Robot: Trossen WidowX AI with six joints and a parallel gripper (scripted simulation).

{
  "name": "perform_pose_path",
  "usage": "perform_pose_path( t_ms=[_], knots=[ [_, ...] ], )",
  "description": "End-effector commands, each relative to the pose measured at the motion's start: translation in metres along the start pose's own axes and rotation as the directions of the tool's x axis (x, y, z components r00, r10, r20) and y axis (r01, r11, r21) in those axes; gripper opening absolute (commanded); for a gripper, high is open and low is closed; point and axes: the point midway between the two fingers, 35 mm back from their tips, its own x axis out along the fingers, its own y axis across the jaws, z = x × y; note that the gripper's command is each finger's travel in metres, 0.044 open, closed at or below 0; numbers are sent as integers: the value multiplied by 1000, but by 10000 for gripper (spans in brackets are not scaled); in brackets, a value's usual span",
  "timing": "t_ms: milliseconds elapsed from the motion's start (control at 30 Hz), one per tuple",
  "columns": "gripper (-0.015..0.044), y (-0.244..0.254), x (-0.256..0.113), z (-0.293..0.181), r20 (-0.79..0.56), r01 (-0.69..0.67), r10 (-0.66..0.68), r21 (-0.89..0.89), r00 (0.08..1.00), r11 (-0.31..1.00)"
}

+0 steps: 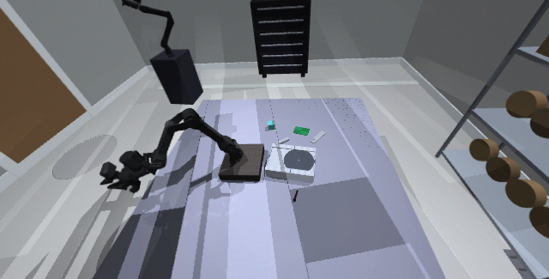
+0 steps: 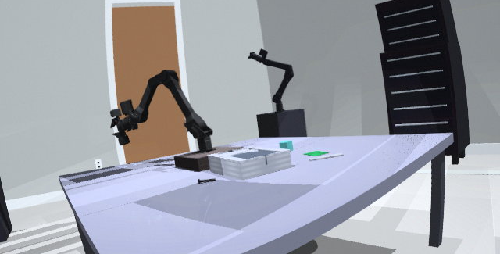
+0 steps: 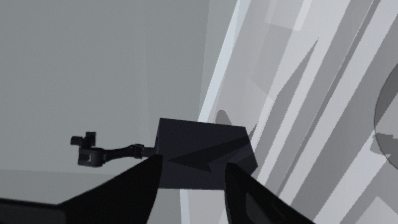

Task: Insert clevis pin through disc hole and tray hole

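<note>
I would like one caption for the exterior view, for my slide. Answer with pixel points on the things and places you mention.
Clevis pin [image 1: 295,196] [image 2: 206,180] lying beside the steel tray [image 1: 289,177] [image 2: 250,169], end effector [image 1: 117,185] [image 2: 114,130] away from both.

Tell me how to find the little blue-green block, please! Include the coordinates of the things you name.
Look at the big pale lavender table [image 1: 343,210] [image 2: 250,242]. Past the white rimmed tray [image 1: 289,175] [image 2: 230,171], find the flat bright green piece [image 1: 301,130] [image 2: 316,153]. Next to it is the small turquoise block [image 1: 271,125] [image 2: 286,145], chunky and box-shaped, unlike that thin green piece.

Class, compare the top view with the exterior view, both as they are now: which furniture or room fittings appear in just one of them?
Only the top view: a shelf rack holding round brown pieces.

Only the exterior view: a wall socket and a table leg.

Both: the table, the tall black cabinet and the brown door.
</note>
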Motion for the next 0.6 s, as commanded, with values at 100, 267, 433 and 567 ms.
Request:
perform_pose_path(
  t_ms=[100,267,433,567],
  knots=[
    [160,-19,-25,-108,-223,121,-138,-90,965,989],
    [160,-27,-59,-176,-372,120,-187,-196,909,973],
    [160,-44,-98,-239,-479,147,-281,-298,831,943],
    [160,-56,-139,-285,-554,122,-341,-393,760,911]
  ],
)
